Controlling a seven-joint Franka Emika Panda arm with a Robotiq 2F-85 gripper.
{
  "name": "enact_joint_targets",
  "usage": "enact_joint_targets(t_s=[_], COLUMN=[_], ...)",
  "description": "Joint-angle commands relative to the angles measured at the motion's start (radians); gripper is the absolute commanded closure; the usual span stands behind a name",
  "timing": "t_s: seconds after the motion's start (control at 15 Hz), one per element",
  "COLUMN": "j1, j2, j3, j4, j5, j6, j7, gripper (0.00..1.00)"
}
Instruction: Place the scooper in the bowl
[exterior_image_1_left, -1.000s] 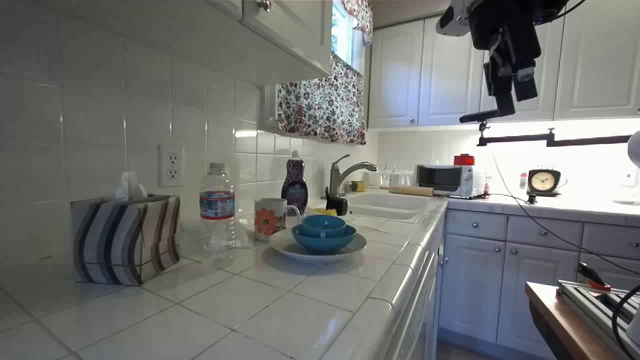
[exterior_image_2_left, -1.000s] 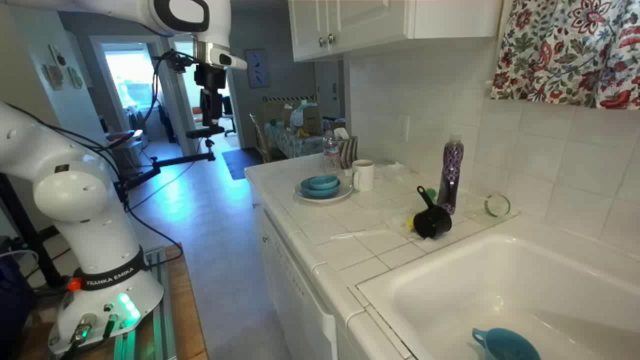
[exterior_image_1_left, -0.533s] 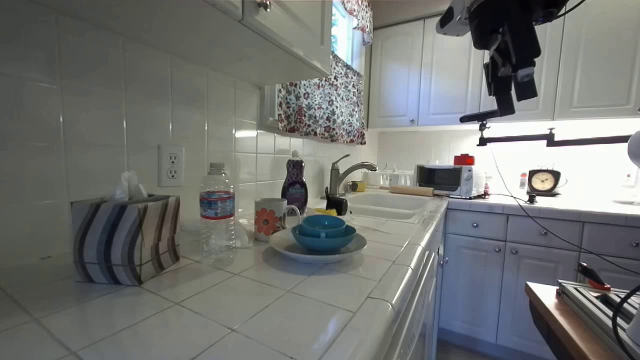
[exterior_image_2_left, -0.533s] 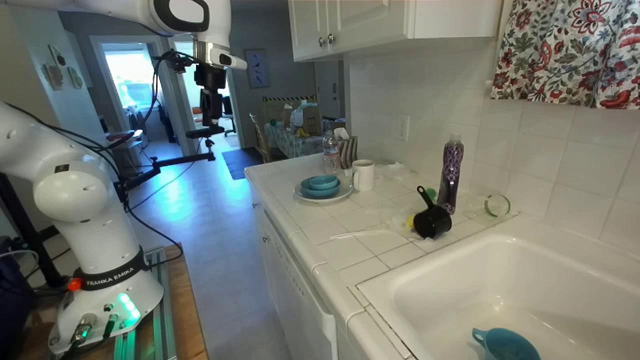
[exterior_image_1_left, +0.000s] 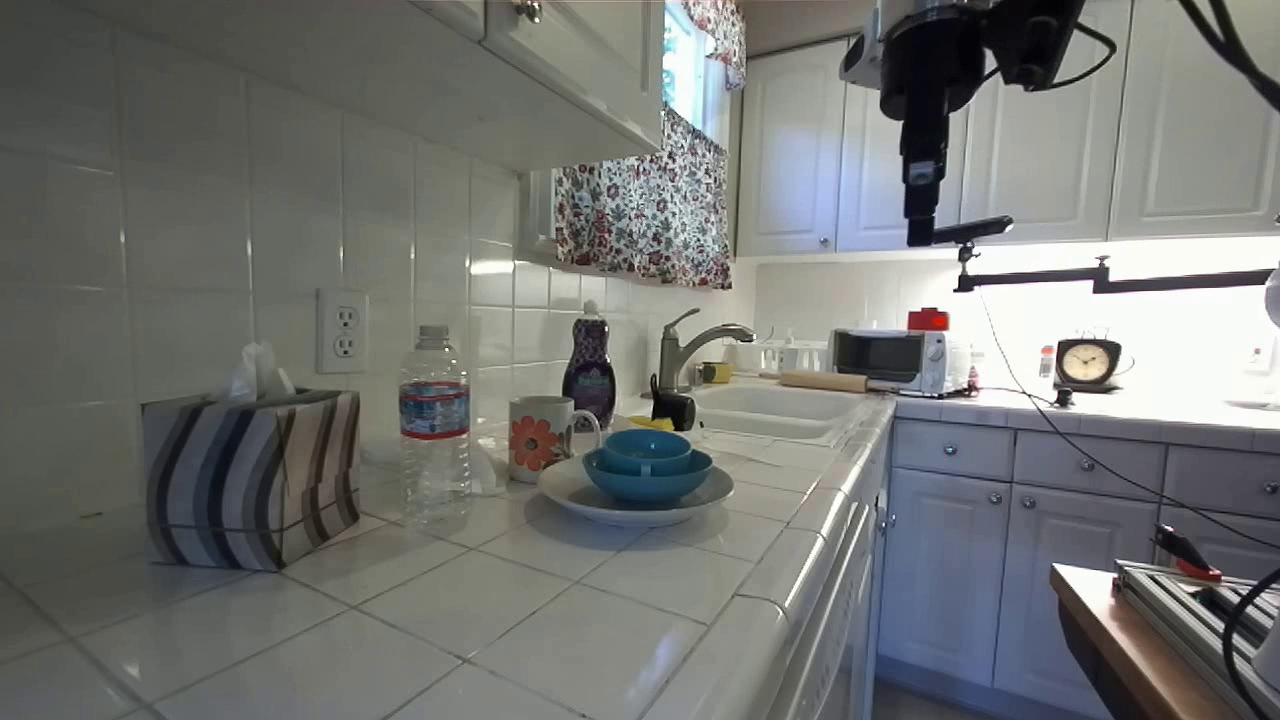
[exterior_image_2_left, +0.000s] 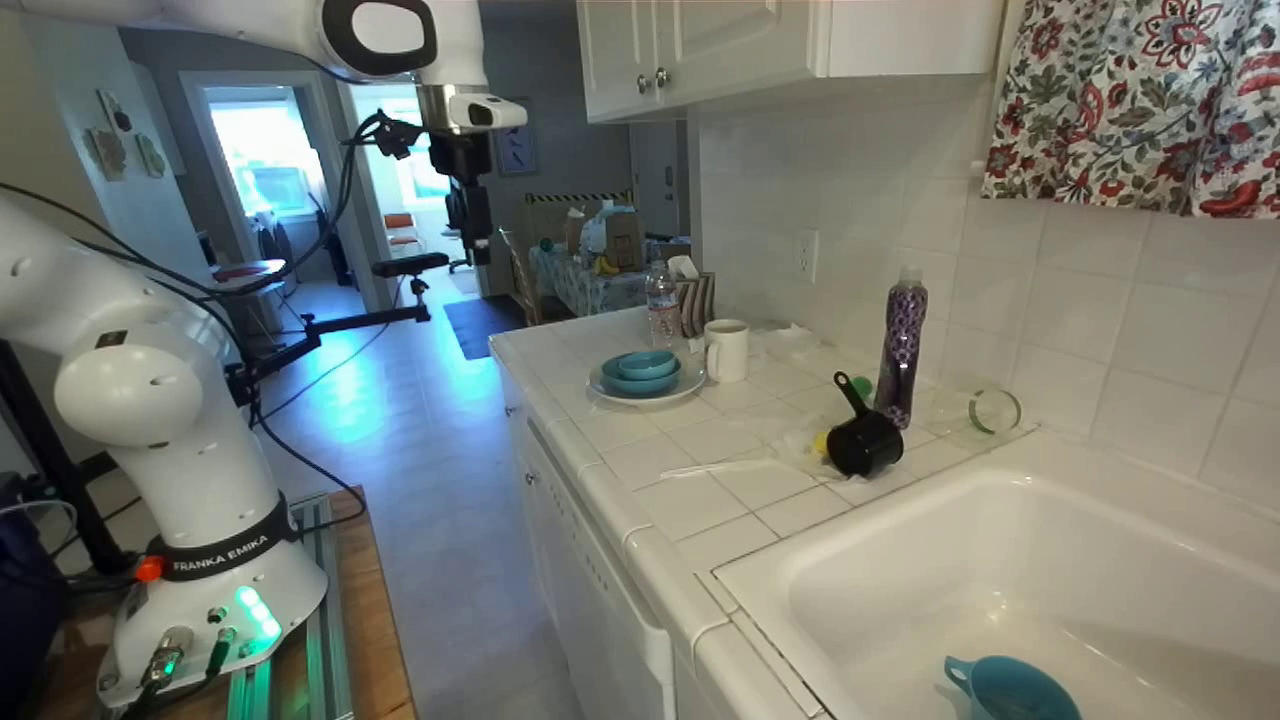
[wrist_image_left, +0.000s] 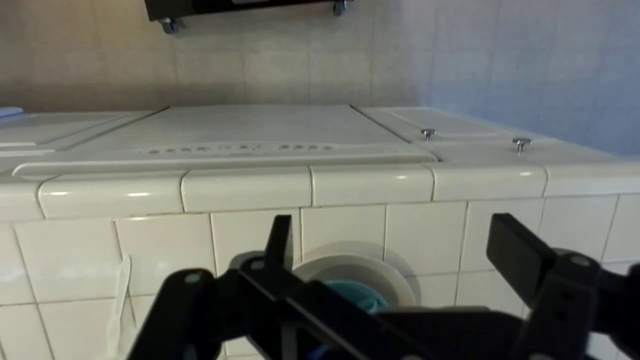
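Swivelled and nearer the counter (exterior_image_2_left: 700, 505) than a second ago, the gripper (wrist_image_left: 392, 240), spread wide and unladen, seems to start towards the scooper (exterior_image_2_left: 863, 446), resting there at its four o'clock in an exterior view.

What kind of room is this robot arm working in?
It looks like a kitchen, probably in a home: there's a sink, a faucet beside it, and what looks like a toaster oven farther along.

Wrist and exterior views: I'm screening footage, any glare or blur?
Wrist view: pincer looks slightly blurred, glints on the counter edge; in an exterior view: bright bluish glare on the floor; in an exterior view: wall behind the clock nearly washed out.
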Motion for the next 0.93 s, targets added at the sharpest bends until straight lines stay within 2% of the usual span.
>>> enact_joint_targets(t_s=[0.0, 0.2, 0.47, 0.87], j1=[-0.047, -0.117, -0.219, -0.405], j2=[0.005, 0.033, 0.111, 0.288], j3=[-0.015, -0.029, -0.053, -0.020], j4=[-0.061, -0.106, -0.119, -0.072], j5=[-0.041, -0.099, -0.172, -0.365], j6=[0.203, 0.394, 0.569, 0.762], j7=[0.022, 0.072, 0.152, 0.433], gripper=[0.00, 0.00, 0.00, 0.00])
